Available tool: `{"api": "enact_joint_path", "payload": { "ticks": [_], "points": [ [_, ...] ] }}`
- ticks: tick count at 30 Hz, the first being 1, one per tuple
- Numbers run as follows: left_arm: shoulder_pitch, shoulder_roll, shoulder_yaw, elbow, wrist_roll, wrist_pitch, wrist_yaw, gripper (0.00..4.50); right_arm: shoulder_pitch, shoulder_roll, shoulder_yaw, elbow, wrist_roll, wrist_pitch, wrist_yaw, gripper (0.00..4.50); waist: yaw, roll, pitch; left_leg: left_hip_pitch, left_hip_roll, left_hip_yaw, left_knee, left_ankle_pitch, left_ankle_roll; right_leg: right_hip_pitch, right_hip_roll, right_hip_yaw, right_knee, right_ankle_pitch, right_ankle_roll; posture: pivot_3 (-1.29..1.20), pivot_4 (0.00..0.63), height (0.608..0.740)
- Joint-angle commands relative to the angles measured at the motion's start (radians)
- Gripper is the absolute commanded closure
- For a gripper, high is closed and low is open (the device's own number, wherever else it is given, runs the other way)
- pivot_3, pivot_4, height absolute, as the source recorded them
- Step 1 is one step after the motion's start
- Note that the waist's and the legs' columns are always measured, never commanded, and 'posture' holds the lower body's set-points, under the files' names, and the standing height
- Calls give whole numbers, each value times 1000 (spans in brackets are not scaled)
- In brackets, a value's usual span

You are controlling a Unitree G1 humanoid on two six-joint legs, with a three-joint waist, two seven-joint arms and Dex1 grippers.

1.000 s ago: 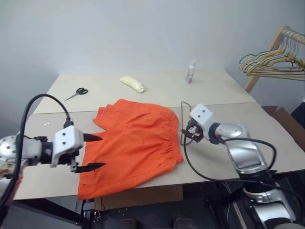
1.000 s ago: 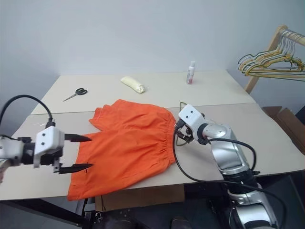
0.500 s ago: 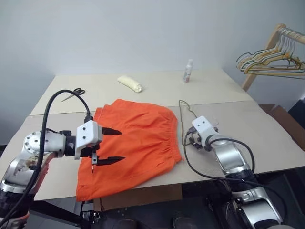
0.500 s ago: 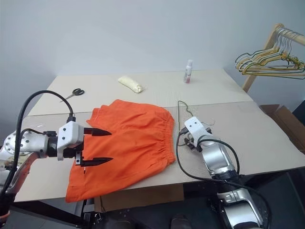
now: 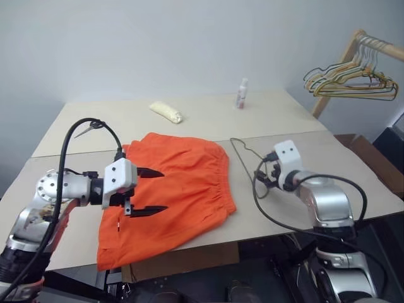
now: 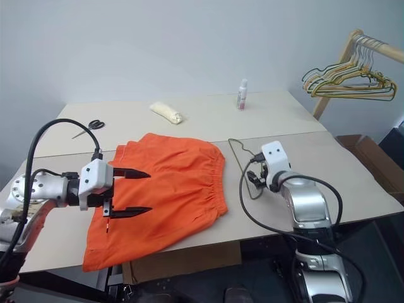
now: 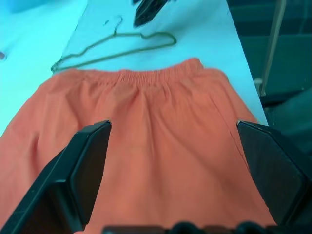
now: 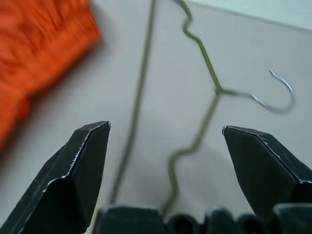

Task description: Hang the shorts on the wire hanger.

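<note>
The orange shorts (image 5: pixel 180 183) lie flat on the table, with the gathered waistband toward the right. My left gripper (image 5: pixel 154 191) hovers open just above their left half, pointing right; its wrist view looks along the fabric (image 7: pixel 161 146). The thin dark wire hanger (image 5: pixel 242 151) lies flat on the table just right of the waistband. In the right wrist view its hook (image 8: pixel 280 92) and neck are plain to see. My right gripper (image 6: pixel 254 179) is open and low over the hanger's near end, with nothing between its black fingers (image 8: pixel 80 161).
At the back of the table (image 6: pixel 353 189) are scissors (image 6: pixel 88 125), a pale yellow roll (image 6: pixel 166 112) and a small bottle (image 6: pixel 242 95). A wooden rack with several bunched hangers (image 6: pixel 347 72) stands at the far right, and a cardboard box (image 6: pixel 369 154) sits below it.
The camera has swung a little. My left gripper has moved right, from the shorts' left edge to over the fabric. My right gripper has rolled and shifted right, off the waistband.
</note>
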Motion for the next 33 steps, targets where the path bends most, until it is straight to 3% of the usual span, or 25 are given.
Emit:
{"api": "enact_joint_path", "payload": {
  "ticks": [1, 7, 14, 17, 28, 33],
  "points": [
    [-32, -36, 3, -16, -35, 12, 33, 21, -44, 8, 28, 108, 5, -67, -7, 237, 4, 0, 0, 0, -1, 0, 0, 0, 0, 0, -1, 0, 0, 0, 0, 13, 0, 740],
    [-12, -66, -6, -70, -57, 36, 57, 21, -74, 26, 76, 271, 18, -120, 15, 237, 4, 0, 0, -2, -2, 0, 0, 0, 0, -2, -2, 1, -1, 1, 1, 38, 0, 740],
    [17, -61, -4, -100, -73, 48, 67, 21, -50, 20, 98, 299, 37, -101, 58, 237, 8, 0, 0, -1, -1, 0, 0, 0, 0, -1, -1, 1, 0, 1, 1, 42, 0, 740],
    [20, -59, -7, -95, -68, 40, 66, 0, -47, 18, 113, 298, 44, -49, 74, 763, 10, 0, 0, 0, -1, 0, 0, 0, 0, -1, -1, 1, 0, 1, 1, 40, 0, 740],
    [25, -53, -15, -90, -55, 23, 62, 0, -52, 20, 139, 336, 13, -24, 17, 4485, 11, -1, -1, 1, -1, 0, 0, 0, 0, 0, -1, 1, 0, 1, 1, 34, 0, 740],
    [-36, -128, -26, -38, -14, 26, 166, 0, -40, 53, 58, 273, 17, -81, -71, 4485, 15, -3, -2, 1, -1, 0, 0, 0, 0, 1, -1, 1, 0, 1, 1, 26, 0, 740]
  ]
}}
